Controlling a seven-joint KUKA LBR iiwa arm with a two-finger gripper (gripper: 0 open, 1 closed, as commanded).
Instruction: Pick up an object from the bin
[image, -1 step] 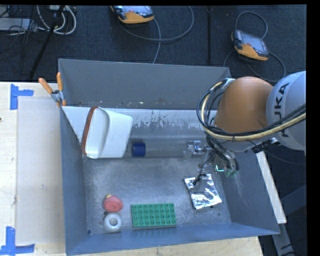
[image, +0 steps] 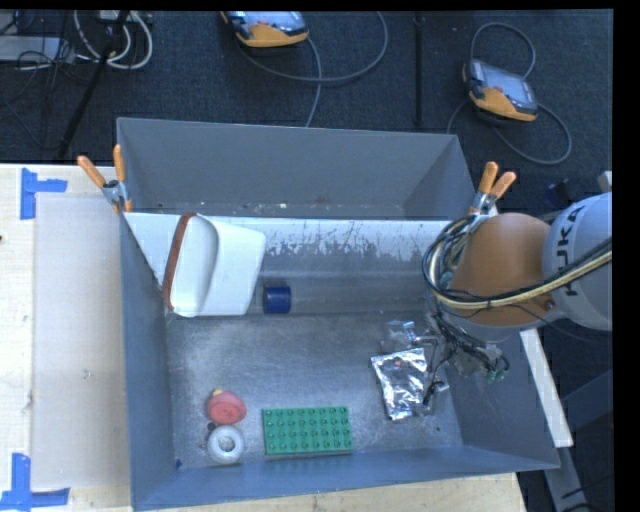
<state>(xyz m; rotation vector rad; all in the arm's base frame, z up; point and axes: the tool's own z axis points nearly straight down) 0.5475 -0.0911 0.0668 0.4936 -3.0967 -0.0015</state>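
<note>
On a pale wooden tabletop stands the grey metal bin (image: 300, 180); its floor is scuffed and dusty. At the right side of this floor lies a crumpled piece of silver foil (image: 400, 385); its long axis runs from the back wall toward the front. The gripper (image: 437, 383) is low at the foil's right edge; whether it is spread or closed I cannot tell. From the left lie a white tub (image: 215, 265) on its side at the back wall, a red round piece (image: 227, 407), a white ring (image: 226, 444), a blue cylinder (image: 277, 297) and a green studded plate (image: 307, 431); all are well apart from the foil.
</note>
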